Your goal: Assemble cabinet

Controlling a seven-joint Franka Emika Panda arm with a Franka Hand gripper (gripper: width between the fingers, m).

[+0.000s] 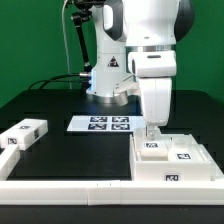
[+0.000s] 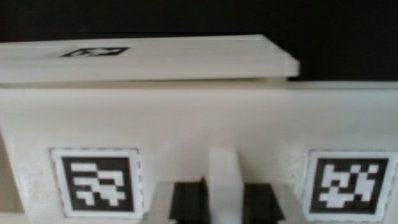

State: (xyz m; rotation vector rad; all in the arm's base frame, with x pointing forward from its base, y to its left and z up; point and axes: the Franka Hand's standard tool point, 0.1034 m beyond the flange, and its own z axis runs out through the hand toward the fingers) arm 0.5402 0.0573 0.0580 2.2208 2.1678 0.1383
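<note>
1. Green wall behind, and below it a black bench [image 1: 75, 155] that carries everything.
2. At the far side of the bench, near my base, lies the thin flat white marker board [image 1: 102, 123] with its four black-and-white tags.
3. A long thin white border rail [image 1: 70, 186] runs along the near edge of the bench.
4. The cabinet [image 1: 180, 160], a large white boxy plastic shell whose top faces bear square black-and-white tags, sits on the bench at the exterior view's right, just behind that rail.
5. A small white plastic block [image 1: 25, 132] with its own tag lies well apart from the cabinet, at the exterior view's left edge.
6. My end effector [image 1: 153, 131] points straight down and meets the cabinet at its corner nearest the marker board.
7. In the wrist view the cabinet [image 2: 178, 110] fills the picture: pale stepped panels, one tag on the far one and two larger tags close by.
8. My two dark fingers [image 2: 187, 203] flank a narrow white upright ridge [image 2: 219, 165] of the cabinet, one on each side and touching it.
9. The end effector [image 2: 219, 195] is gripping that ridge.
</note>
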